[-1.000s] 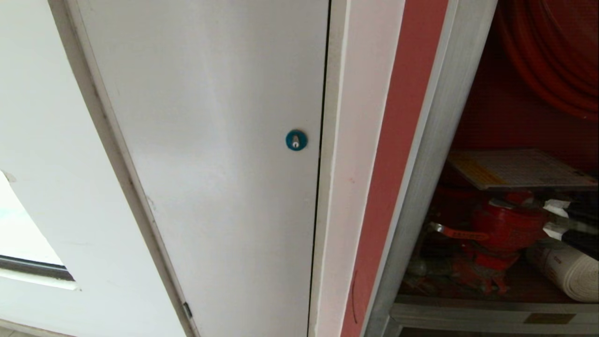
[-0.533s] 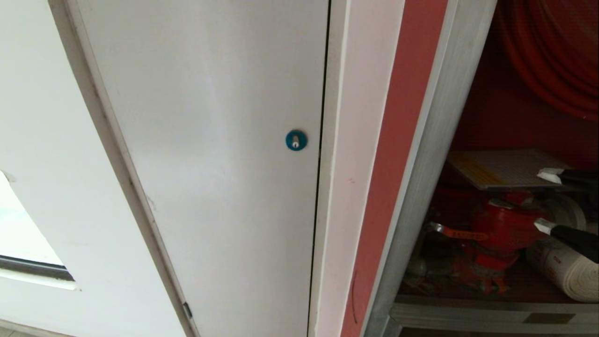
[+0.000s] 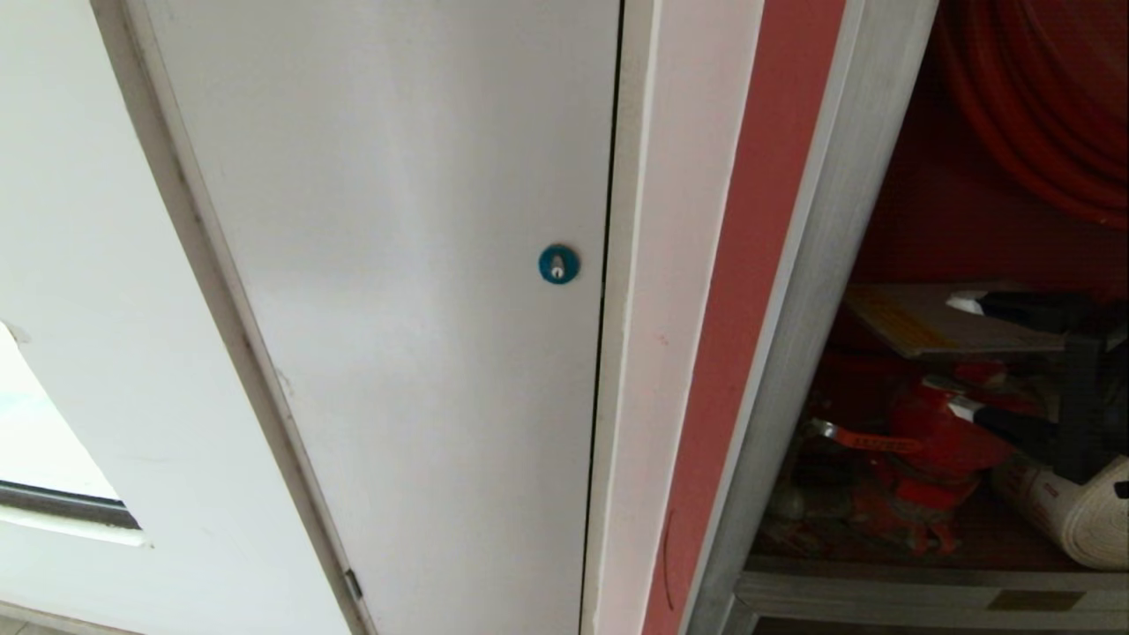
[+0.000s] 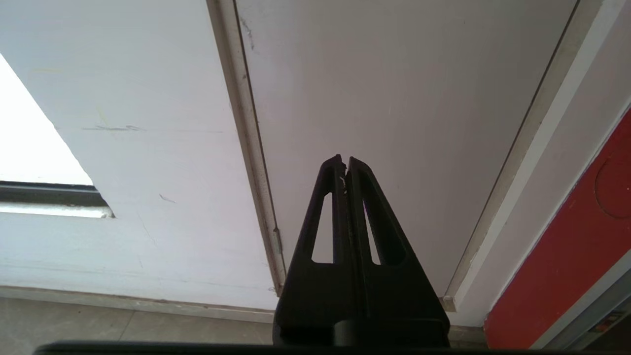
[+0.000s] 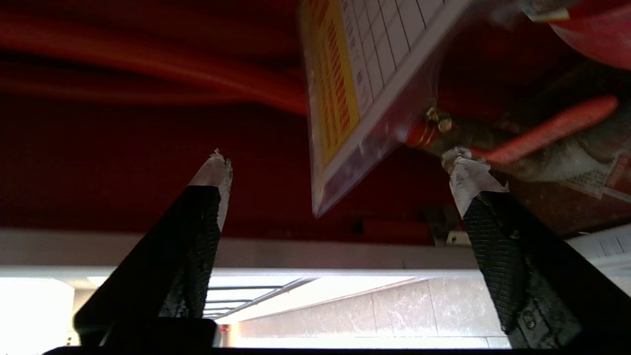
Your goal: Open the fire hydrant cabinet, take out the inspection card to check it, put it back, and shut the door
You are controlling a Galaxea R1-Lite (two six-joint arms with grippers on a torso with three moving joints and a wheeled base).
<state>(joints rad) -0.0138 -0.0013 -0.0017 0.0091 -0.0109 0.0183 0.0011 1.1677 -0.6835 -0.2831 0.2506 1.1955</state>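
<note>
Cabinet already open, red inside on show, with the card lying flat on top of the red valve, yellow band toward the frame. Right gripper reaching in from the right with jaws spread wide, one finger above the card and one below, nothing clamped; left gripper parked, jaws pressed together and empty, facing the white door. Whether the check is done or yet to come impossible to tell; closing the door certainly left.

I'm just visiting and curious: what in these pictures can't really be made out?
- inspection card: its print is too small in the head view, blurred and cut off in the right wrist view.
- right gripper: cut by the head view's edge.
- Cabinet's own door: in no view.
</note>
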